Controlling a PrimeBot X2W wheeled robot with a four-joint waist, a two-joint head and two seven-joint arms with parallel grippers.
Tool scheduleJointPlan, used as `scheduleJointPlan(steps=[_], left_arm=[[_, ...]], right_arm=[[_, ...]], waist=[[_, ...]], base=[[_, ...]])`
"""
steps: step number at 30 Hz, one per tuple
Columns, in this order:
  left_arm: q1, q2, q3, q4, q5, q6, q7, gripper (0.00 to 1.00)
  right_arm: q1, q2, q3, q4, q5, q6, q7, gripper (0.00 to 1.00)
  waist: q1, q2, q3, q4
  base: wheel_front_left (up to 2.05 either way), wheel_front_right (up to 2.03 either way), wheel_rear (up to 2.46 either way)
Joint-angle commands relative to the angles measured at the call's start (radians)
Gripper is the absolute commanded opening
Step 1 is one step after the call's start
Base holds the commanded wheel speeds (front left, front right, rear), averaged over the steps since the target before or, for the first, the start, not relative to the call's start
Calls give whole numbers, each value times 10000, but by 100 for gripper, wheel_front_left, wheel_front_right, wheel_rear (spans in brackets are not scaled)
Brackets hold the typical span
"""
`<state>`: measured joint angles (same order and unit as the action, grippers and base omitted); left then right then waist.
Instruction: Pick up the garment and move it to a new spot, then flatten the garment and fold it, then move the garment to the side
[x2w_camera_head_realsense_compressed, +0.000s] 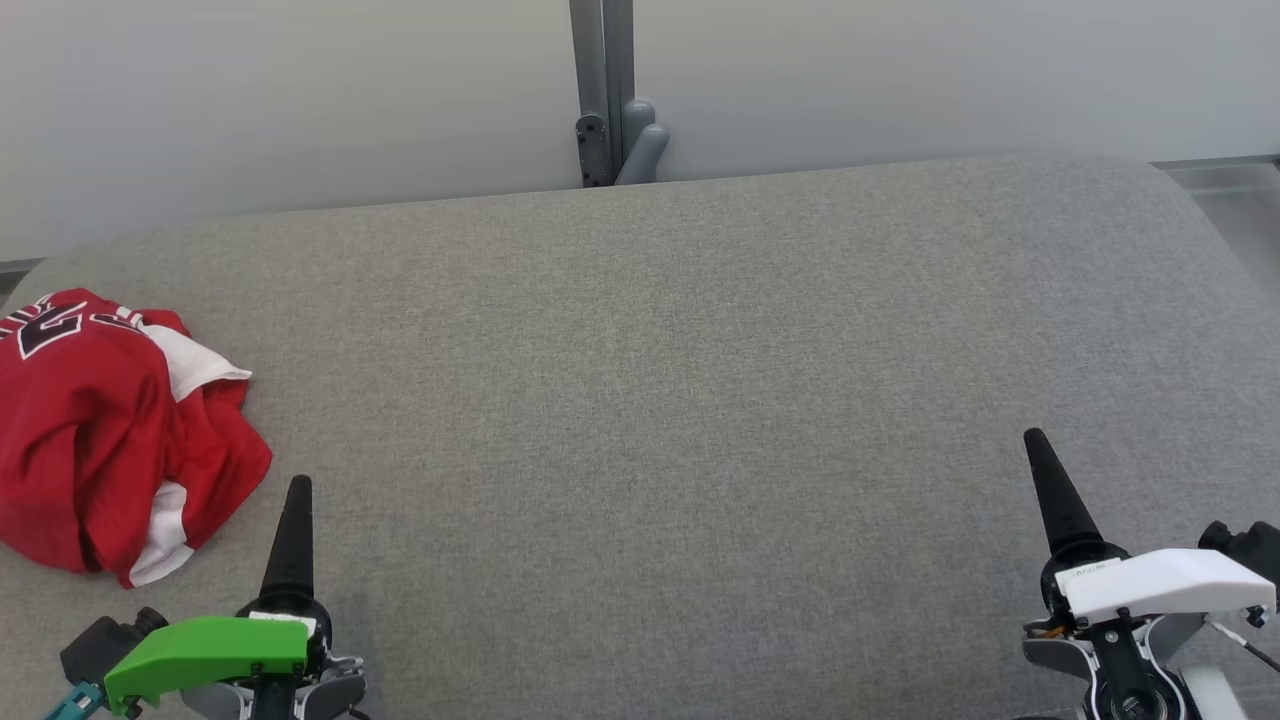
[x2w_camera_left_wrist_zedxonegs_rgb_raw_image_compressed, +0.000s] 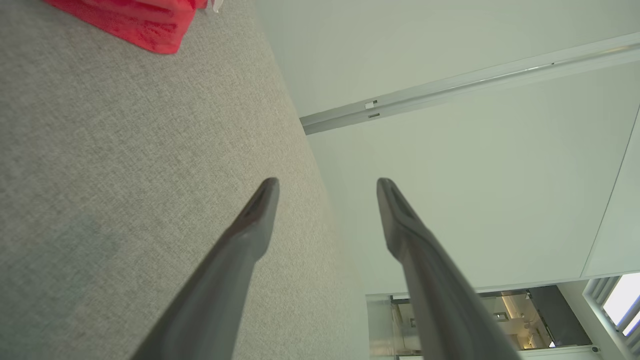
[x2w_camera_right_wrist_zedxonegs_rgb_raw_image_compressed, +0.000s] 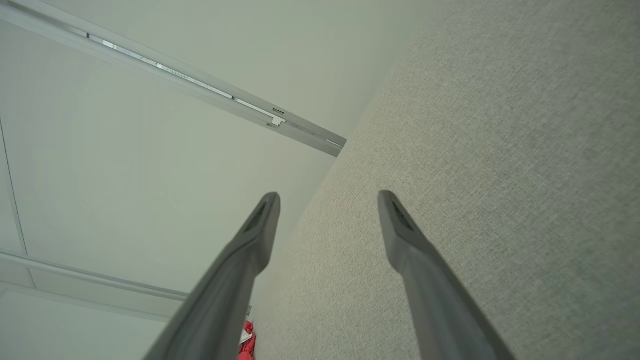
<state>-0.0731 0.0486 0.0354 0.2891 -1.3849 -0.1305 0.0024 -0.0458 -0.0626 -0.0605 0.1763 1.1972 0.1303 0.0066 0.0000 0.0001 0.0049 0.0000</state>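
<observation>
The garment is a red jersey with white lining and black-and-white lettering, crumpled in a heap at the left edge of the grey fabric surface. Just right of the heap's near corner stands my left gripper, open and empty, not touching it. In the left wrist view the left gripper has its jaws wide apart, with a corner of the garment at the top left. My right gripper is far off at the lower right, open. The right wrist view shows the right gripper spread, and a red scrap of the garment at the bottom.
A pale wall with a grey post and bracket runs behind the surface. The surface rounds off at its back right corner. A wide stretch of grey fabric lies between the two grippers.
</observation>
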Motion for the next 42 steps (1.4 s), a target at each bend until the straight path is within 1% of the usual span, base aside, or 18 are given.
scheduleJointPlan(steps=[1, 10, 15, 18, 27, 42], left_arm=[[-229, 78, 56, -159, 474, -1, -91, 100], [-112, 73, 100, -380, 3264, -1, -440, 100], [-23, 139, 72, -568, 4575, -1, -618, 100], [51, 168, -50, -595, 5168, -1, -719, 100], [137, 258, -326, -340, 5931, -2, -1016, 100], [136, 440, -526, -355, 7446, -2, -1416, 100]], right_arm=[[-86, -127, 65, -266, -543, 1, -106, 100], [-11, -446, 446, -512, -2821, 2, -457, 100], [-20, -614, 690, -461, -3845, 2, -640, 100], [2, -631, 772, -429, -4366, 2, -746, 100], [114, -562, 778, -206, -5557, 3, -1040, 100], [202, -689, 824, -378, -7344, 4, -1450, 100]], waist=[[0, -1, -1, 4], [0, -1, -9, 17], [0, -1, -22, 29], [0, -1, -30, 41], [0, -1, -49, 51], [0, -1, -29, 95]], base=[[0, 0, 0], [0, 0, 0], [0, 0, 0], [0, 0, 0], [0, 0, 0], [0, 0, 0]])
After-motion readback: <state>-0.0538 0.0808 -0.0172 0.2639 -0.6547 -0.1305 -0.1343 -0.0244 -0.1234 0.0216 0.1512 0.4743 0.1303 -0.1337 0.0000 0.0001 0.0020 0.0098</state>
